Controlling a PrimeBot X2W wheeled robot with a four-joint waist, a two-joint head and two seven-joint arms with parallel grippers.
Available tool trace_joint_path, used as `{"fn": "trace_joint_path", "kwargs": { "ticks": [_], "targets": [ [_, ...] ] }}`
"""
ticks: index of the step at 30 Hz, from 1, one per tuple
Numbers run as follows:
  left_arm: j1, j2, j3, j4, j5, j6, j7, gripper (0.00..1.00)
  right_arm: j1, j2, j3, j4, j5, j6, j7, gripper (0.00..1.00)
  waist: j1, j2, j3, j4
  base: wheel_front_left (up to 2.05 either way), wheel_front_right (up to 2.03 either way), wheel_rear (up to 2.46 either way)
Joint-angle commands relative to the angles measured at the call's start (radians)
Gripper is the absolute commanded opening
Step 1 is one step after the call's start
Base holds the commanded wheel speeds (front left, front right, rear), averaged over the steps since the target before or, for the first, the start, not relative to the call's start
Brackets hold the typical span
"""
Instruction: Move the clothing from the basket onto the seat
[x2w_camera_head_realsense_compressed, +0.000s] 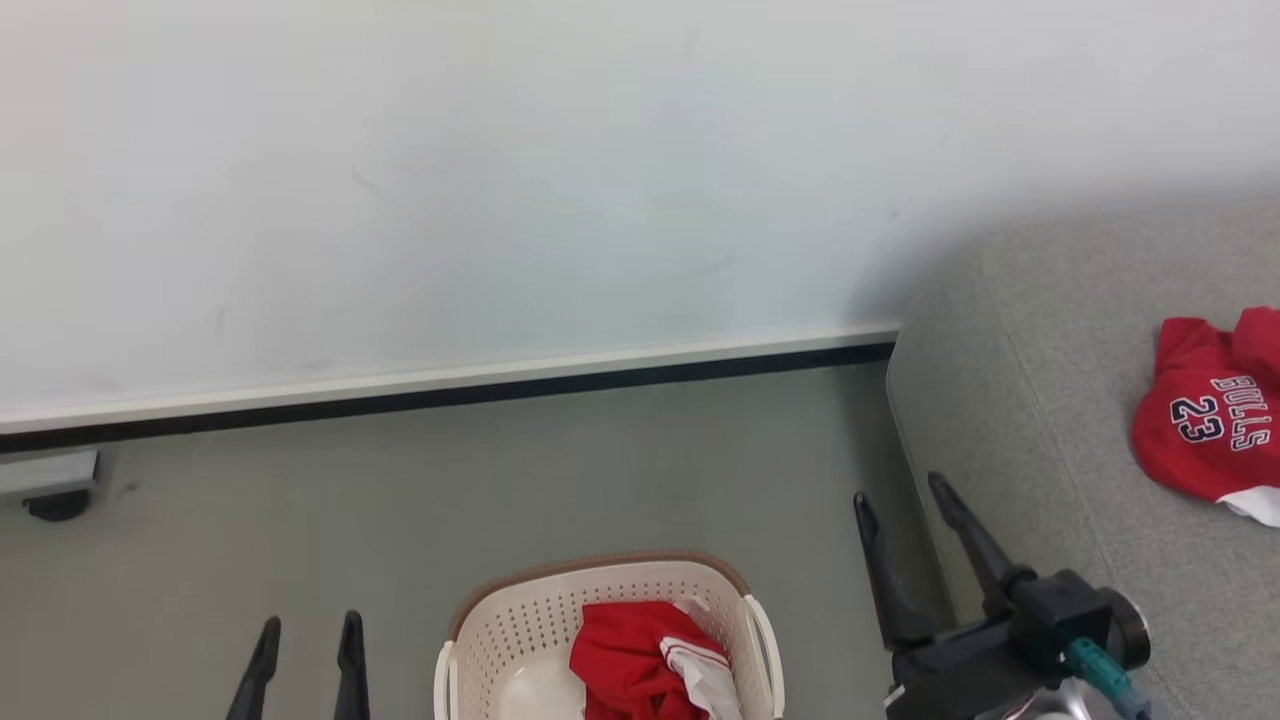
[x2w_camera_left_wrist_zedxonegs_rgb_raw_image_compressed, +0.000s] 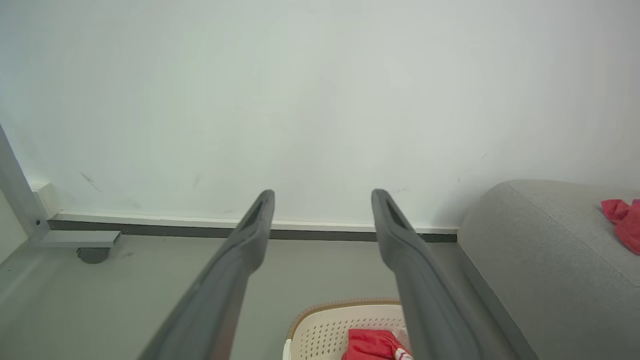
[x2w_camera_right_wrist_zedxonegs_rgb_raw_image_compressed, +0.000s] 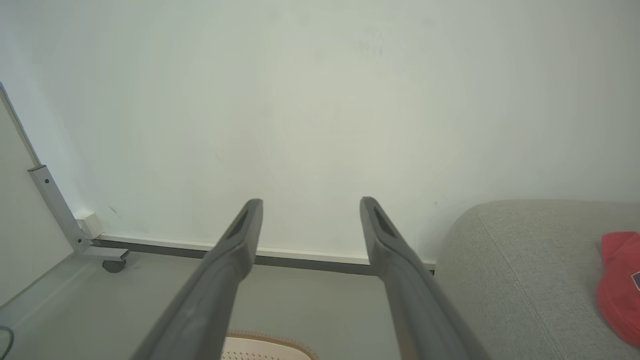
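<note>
- L gripper (x2w_camera_head_realsense_compressed: 309, 632): head view, ~7 o'clock. Fingers point up-frame, jaws parted w/ a clear gap and nothing between them. It hangs over the floor (x2w_camera_head_realsense_compressed: 300, 500), left of the basket.
- R gripper (x2w_camera_head_realsense_compressed: 901, 492): ~5 o'clock, leaning toward 11. Jaws spread wide, nothing held. Tips are at the seat's left edge.
- Basket (x2w_camera_head_realsense_compressed: 600, 566): 6 o'clock, on the floor btwn the two grippers, cut off by the bottom edge.
- Red garment (x2w_camera_head_realsense_compressed: 625, 660): crumpled inside the basket's right half, w/ white striped trim at its 4 o'clock. Bare cream bottom shows at its 8 o'clock.
- Jersey (x2w_camera_head_realsense_compressed: 1195, 420): "BULLS 23", lying on the seat at 3 o'clock. Lettering reads sideways, w/ a white bit at the lower edge. Partly cut off by the frame.
- Seat (x2w_camera_head_realsense_compressed: 1040, 400): grey, 3–5 o'clock, near the basket w/ a strip of floor btwn.
- Wall (x2w_camera_head_realsense_compressed: 500, 180): across 12 o'clock, w/ pale skirting over a dark strip.
- Caster (x2w_camera_head_realsense_compressed: 57, 505): at 9 o'clock.
</note>
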Motion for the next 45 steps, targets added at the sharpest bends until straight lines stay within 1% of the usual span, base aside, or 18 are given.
{"fn": "trace_joint_path", "kwargs": {
  "ticks": [1,6,12,22,33,45],
  "targets": [
    [0.027,-0.005,0.008,-0.008,0.025,-0.014,-0.005,1.00,0.026,0.004,0.004,-0.011,0.001,-0.001,-0.001,1.00,0.0002,0.0001,-0.023,0.002,0.00,0.00,0.00],
    [0.071,-0.025,0.029,-0.009,0.057,-0.047,-0.005,1.00,0.083,0.008,0.016,-0.035,0.005,-0.001,-0.001,1.00,0.0002,0.0001,-0.043,-0.007,0.00,0.00,0.00],
    [0.103,-0.037,0.046,-0.005,0.080,-0.058,-0.005,1.00,0.121,0.012,0.019,-0.043,-0.001,-0.001,-0.001,1.00,0.0002,0.0001,-0.056,-0.019,0.00,0.00,0.00],
    [0.115,-0.044,0.056,0.011,0.104,-0.060,-0.005,1.00,0.151,0.019,0.024,-0.043,0.008,-0.001,-0.001,1.00,0.0002,0.0001,-0.074,-0.034,0.00,0.00,0.00],
    [0.105,-0.044,0.044,0.029,0.087,-0.056,-0.005,1.00,0.154,0.029,0.021,-0.046,-0.001,-0.001,-0.001,1.00,0.0002,0.0001,-0.081,-0.036,0.00,0.00,0.00],
    [0.095,-0.044,0.035,0.028,0.103,-0.057,-0.005,1.00,0.155,0.027,0.026,-0.054,0.011,-0.001,-0.001,1.00,0.0002,0.0001,-0.075,-0.036,0.00,0.00,0.00]
  ]
}}
